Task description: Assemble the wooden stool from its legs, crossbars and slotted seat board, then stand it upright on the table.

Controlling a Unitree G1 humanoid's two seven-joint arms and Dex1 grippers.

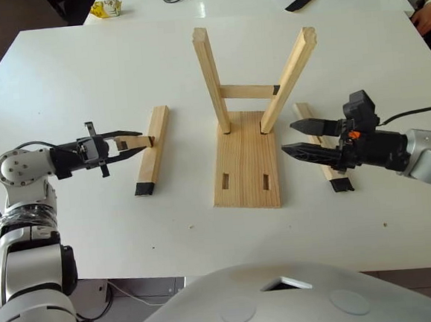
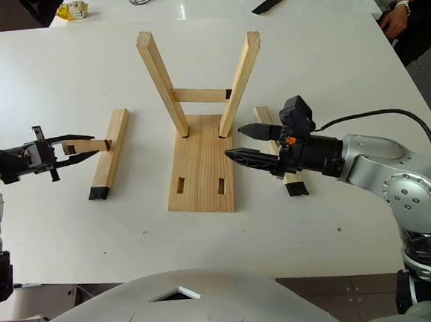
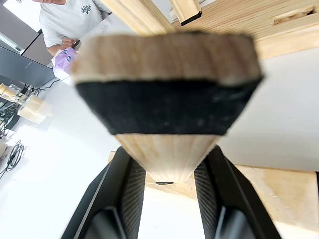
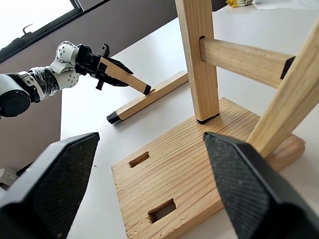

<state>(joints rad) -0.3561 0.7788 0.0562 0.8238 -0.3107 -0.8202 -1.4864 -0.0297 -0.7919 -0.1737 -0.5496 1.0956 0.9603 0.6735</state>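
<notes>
R gripper [image 1: 288, 138] spread open just beside seat board [image 1: 246, 170], flat mid-table w/ two legs [image 1: 210, 79] upright in far slots. Loose leg [image 1: 148, 170] lies left of board; L gripper [image 1: 138, 143] clamps crossbar [image 1: 148, 142], tip touching it. Risk: tip misses mortise, shoves unpinned leg away.

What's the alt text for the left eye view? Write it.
A seat board lies flat on a white table, two legs and a crossbar standing in it. The left gripper holds a second crossbar against a loose leg; the right gripper hovers open over another leg.
</notes>
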